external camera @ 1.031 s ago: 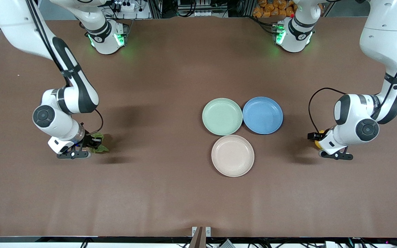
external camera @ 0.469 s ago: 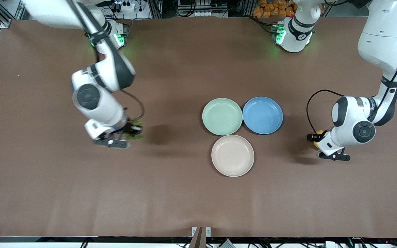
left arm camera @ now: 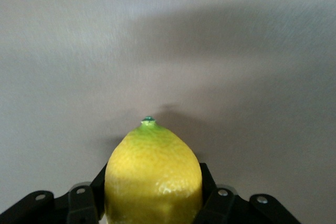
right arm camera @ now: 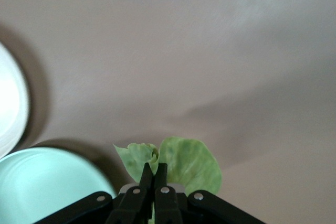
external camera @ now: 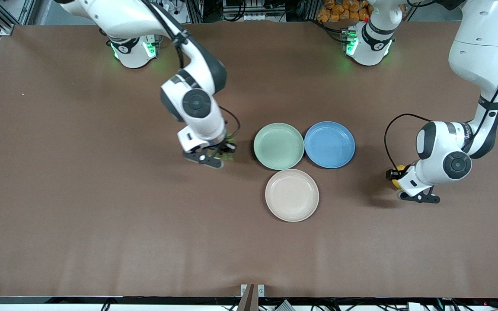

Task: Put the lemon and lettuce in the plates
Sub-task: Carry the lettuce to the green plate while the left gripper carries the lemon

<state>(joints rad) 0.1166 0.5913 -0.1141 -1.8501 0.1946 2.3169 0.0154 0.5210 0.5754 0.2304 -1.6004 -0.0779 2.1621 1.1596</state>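
Brown table (external camera: 102,224): right gripper (external camera: 225,152) fingers pinch lettuce (right arm camera: 184,163); left gripper (external camera: 398,178) fingers clamp lemon (left arm camera: 153,177).

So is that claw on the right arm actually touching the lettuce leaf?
Touching. In the right wrist view the right gripper has its fingers pinched together on the lettuce, whose leaf sticks out just past the tips, above the table beside the mint green plate.
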